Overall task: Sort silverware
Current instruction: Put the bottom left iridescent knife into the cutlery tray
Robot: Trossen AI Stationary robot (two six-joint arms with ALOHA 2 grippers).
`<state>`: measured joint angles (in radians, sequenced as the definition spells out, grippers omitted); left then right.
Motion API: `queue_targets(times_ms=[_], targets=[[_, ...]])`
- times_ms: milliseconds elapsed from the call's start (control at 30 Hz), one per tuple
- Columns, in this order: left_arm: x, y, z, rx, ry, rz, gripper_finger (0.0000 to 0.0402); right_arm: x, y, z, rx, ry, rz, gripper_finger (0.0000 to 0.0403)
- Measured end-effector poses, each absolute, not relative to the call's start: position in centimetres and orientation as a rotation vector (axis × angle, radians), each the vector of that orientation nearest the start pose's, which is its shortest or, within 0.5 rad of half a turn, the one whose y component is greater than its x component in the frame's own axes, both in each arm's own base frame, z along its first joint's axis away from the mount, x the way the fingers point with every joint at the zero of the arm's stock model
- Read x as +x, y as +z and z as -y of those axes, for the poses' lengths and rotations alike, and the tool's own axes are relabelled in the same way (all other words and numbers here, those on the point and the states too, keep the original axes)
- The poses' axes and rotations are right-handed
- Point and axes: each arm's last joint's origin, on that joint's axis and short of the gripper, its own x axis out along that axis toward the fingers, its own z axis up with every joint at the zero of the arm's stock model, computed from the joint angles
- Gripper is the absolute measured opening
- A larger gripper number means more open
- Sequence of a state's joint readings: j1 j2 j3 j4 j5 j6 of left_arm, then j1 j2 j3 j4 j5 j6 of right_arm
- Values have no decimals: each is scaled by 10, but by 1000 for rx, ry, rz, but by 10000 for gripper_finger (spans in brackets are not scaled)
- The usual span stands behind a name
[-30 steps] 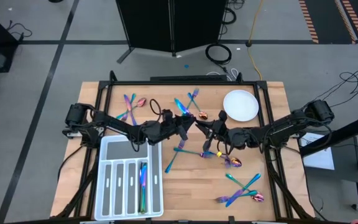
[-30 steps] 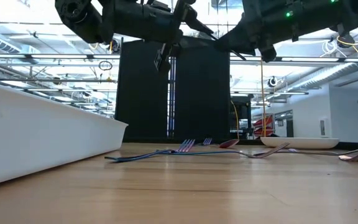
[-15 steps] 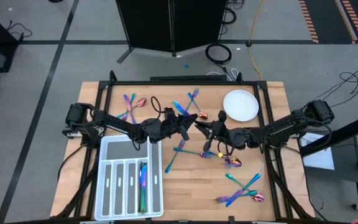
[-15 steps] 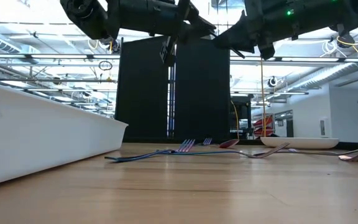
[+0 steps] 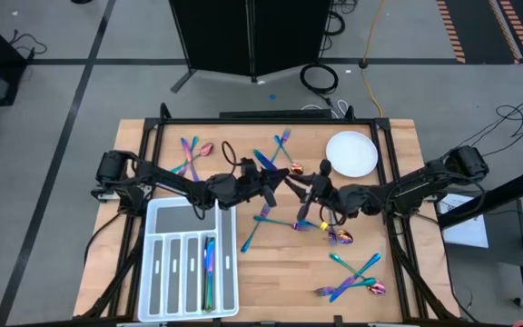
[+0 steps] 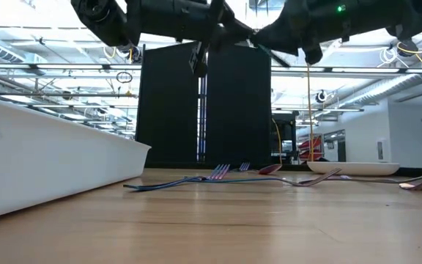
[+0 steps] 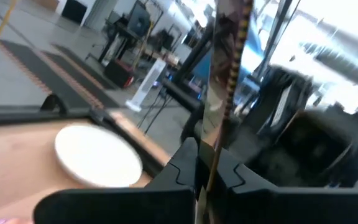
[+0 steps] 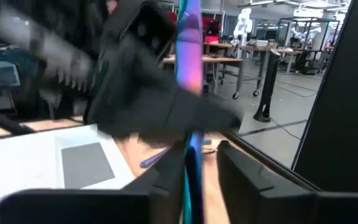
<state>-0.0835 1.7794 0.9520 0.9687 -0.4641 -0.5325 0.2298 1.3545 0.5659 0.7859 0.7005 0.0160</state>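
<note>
While the two arms are meeting above the middle of the table (image 5: 370,282), a handover is taking place. The left hand (image 5: 273,181) has just clamped tight onto a slim piece of silverware (image 7: 219,112), held upright between its fingers. The right hand (image 5: 303,186) is now loosening around the same piece, its fingers (image 8: 241,171) standing slightly apart from the shaft. Judged from this, the left arm is taking charge for delivery to the tray (image 5: 157,272). Other silverware is lying scattered across the table.
</note>
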Motion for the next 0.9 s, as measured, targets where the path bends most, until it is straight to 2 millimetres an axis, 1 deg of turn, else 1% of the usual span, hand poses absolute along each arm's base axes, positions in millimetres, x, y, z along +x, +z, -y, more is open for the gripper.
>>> queue_targets(times_ms=[67, 167, 233, 300, 400, 467, 567, 633, 667, 733, 800, 900], targets=[[376, 235, 17, -559, 338, 220, 6, 265, 231, -44, 20, -468, 11, 107], [372, 246, 10, -557, 326, 218, 6, 262, 236, -46, 19, -460, 23, 150], [368, 252, 5, -549, 322, 186, 6, 258, 240, -47, 8, -452, 22, 175], [361, 261, -2, -545, 294, 125, 6, 252, 242, -51, -18, -433, -15, 196], [342, 285, -11, -559, 257, -5, 6, 241, 244, -56, -25, -402, -80, 216], [324, 299, -17, -581, 266, -134, 6, 235, 245, -58, 2, -390, -100, 222], [298, 318, -23, -669, 297, -319, 6, 229, 246, -58, 24, -383, -129, 222], [281, 327, -23, -753, 298, -423, 6, 226, 248, -57, 36, -385, -135, 220], [274, 329, -21, -799, 297, -468, 6, 225, 247, -57, 38, -386, -141, 219], [262, 324, -11, -881, 314, -580, 6, 225, 246, -57, 42, -386, -147, 217], [254, 311, 5, -944, 347, -704, 6, 225, 246, -57, 38, -386, -152, 216], [246, 296, 33, -1006, 377, -845, 6, 225, 245, -57, 31, -386, -160, 215]])
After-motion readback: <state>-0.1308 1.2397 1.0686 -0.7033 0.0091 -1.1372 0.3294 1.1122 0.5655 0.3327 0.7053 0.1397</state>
